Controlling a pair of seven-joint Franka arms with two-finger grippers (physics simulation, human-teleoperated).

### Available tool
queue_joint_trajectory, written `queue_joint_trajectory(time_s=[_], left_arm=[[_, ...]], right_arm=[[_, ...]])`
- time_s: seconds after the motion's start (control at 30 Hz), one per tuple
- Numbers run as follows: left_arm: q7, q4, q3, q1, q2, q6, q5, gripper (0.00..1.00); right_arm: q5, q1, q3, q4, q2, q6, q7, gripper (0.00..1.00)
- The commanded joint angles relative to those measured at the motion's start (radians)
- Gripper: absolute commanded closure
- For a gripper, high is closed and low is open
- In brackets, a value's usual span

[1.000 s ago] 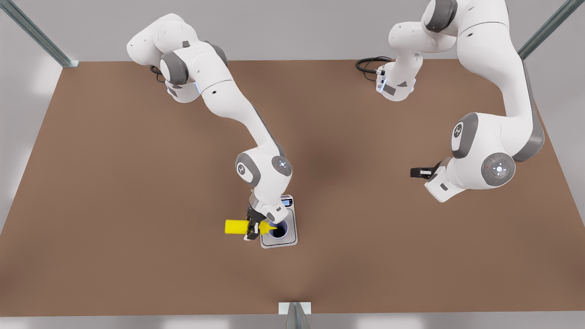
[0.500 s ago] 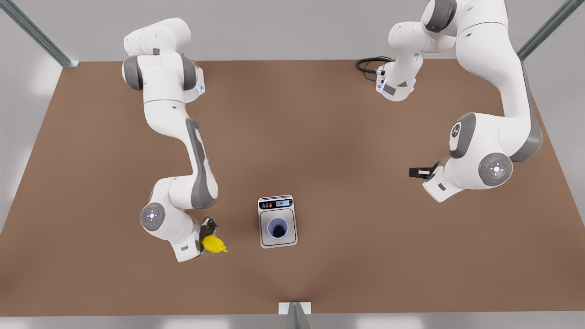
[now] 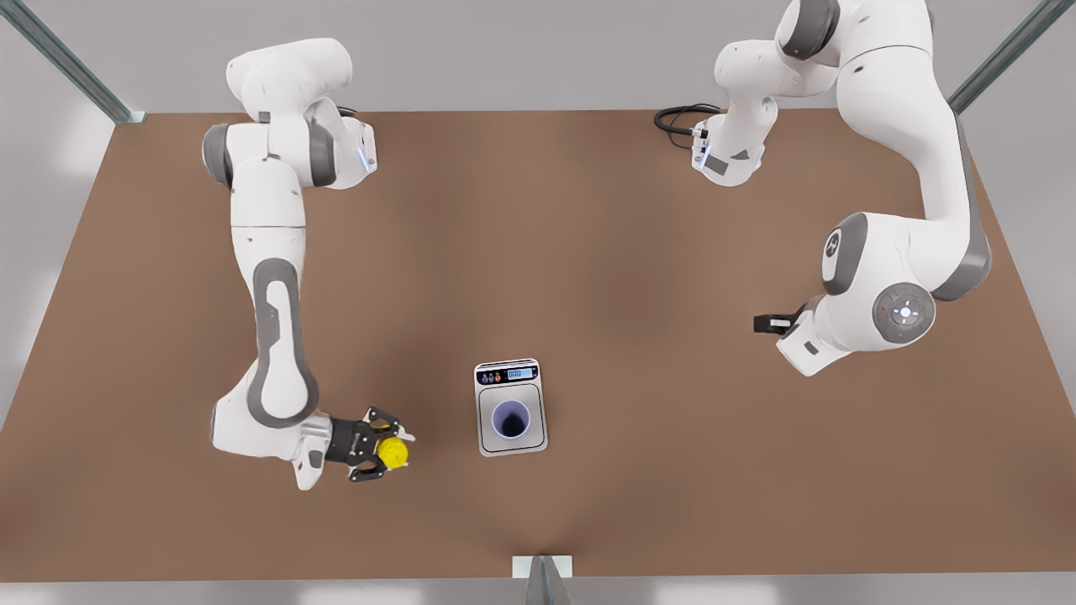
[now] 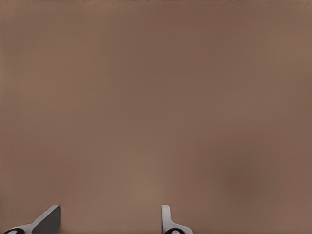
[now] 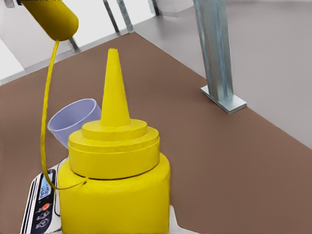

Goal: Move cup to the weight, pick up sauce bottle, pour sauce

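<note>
Sauce bottle [image 3: 392, 453] stands nozzle-up in the grasp of the right claw [image 3: 385, 454], seen in the front view close to the tabletop's [image 3: 630, 252] near edge and well apart from the cup [image 3: 510, 419]. The cup sits upright on the plate of the weight [image 3: 531, 399], midway along that same near edge. The left claw [image 3: 761, 321] waits toward the opposite side edge, clear of everything. The likely trouble from here is that any tilt or squeeze at this spot would put sauce on bare tabletop, since the nozzle is nowhere near the cup's mouth. A fast swing toward the weight could also clip the light cup and push it off the plate. Whether the cup holds sauce cannot be told; its inside reads dark.

The left wrist view shows the left claw [image 4: 107, 226] released, fingertips [image 4: 48, 222] spread over bare tabletop [image 4: 156, 97], nothing between them.

The right wrist view has the sauce bottle [image 5: 114, 185] close up and upright, the cup [image 5: 73, 119] and the weight [image 5: 41, 204] behind it. A thin yellow strand [image 5: 45, 122] hangs from a yellow cylinder [image 5: 51, 19] down to the bottle's shoulder; what that is cannot be told. A metal post [image 5: 214, 53] stands at the tabletop's edge.

Count: one sauce bottle, one cup, one weight, two claws.
</note>
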Motion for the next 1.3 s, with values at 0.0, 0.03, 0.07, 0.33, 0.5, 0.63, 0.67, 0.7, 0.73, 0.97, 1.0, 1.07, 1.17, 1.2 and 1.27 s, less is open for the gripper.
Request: queue_joint_trajectory(time_s=[0.0, 0.03, 0.07, 0.33, 0.5, 0.63, 0.67, 0.7, 0.73, 0.97, 1.0, 1.07, 1.17, 1.2, 1.27], left_arm=[[0.001, 0.001, 0.0, 0.002, 0.0, 0.016, 0.007, 0.0], [0.001, 0.001, 0.0, 0.002, 0.0, 0.017, 0.007, 0.0], [0.001, 0.001, 0.0, 0.002, 0.0, 0.017, 0.007, 0.0], [0.004, 0.009, 0.0, 0.002, 0.0, 0.012, 0.008, 0.0], [0.004, 0.007, 0.0, 0.0, 0.0, 0.014, 0.008, 0.0], [0.003, 0.004, 0.0, 0.009, 0.0, 0.0, 0.021, 0.0], [0.004, 0.006, 0.0, 0.013, 0.0, 0.005, 0.022, 0.0], [0.006, 0.006, 0.001, 0.02, 0.0, 0.006, 0.021, 0.0], [0.004, 0.006, 0.001, 0.019, 0.0, 0.006, 0.021, 0.0], [0.004, 0.007, -0.002, 0.011, 0.0, 0.009, 0.021, 0.0], [0.004, 0.007, -0.002, 0.011, 0.0, 0.009, 0.021, 0.0], [0.003, 0.007, -0.002, 0.011, 0.0, 0.008, 0.021, 0.0], [0.003, 0.007, -0.002, 0.011, 0.0, 0.009, 0.021, 0.0], [0.004, 0.007, -0.002, 0.009, 0.0, 0.009, 0.021, 0.0], [0.004, 0.007, -0.002, 0.009, 0.0, 0.009, 0.021, 0.0]], right_arm=[[0.088, -0.042, 0.058, -0.001, 0.012, -0.039, -0.611, 0.46], [0.107, -0.056, 0.073, 0.001, 0.03, -0.039, -0.646, 0.46], [0.118, -0.057, 0.076, 0.001, 0.036, -0.039, -0.656, 0.46], [0.196, -0.076, 0.099, -0.004, 0.061, -0.047, -0.699, 0.46], [0.241, -0.077, 0.099, -0.002, 0.078, -0.044, -0.823, 0.45], [0.256, -0.099, 0.144, -0.002, 0.086, -0.044, -0.834, 0.45], [0.256, -0.103, 0.152, -0.002, 0.084, -0.044, -0.832, 0.45], [0.259, -0.108, 0.164, -0.004, 0.086, -0.044, -0.831, 0.45], [0.261, -0.111, 0.173, -0.005, 0.092, -0.044, -0.829, 0.45], [0.264, -0.119, 0.185, -0.001, 0.122, -0.044, -0.834, 0.45], [0.264, -0.119, 0.185, -0.001, 0.125, -0.044, -0.832, 0.45], [0.264, -0.12, 0.187, 0.007, 0.142, -0.042, -0.832, 0.45], [0.264, -0.119, 0.187, 0.007, 0.145, -0.042, -0.829, 0.45], [0.264, -0.119, 0.187, 0.007, 0.147, -0.042, -0.829, 0.45], [0.264, -0.119, 0.187, 0.005, 0.147, -0.042, -0.826, 0.45]])
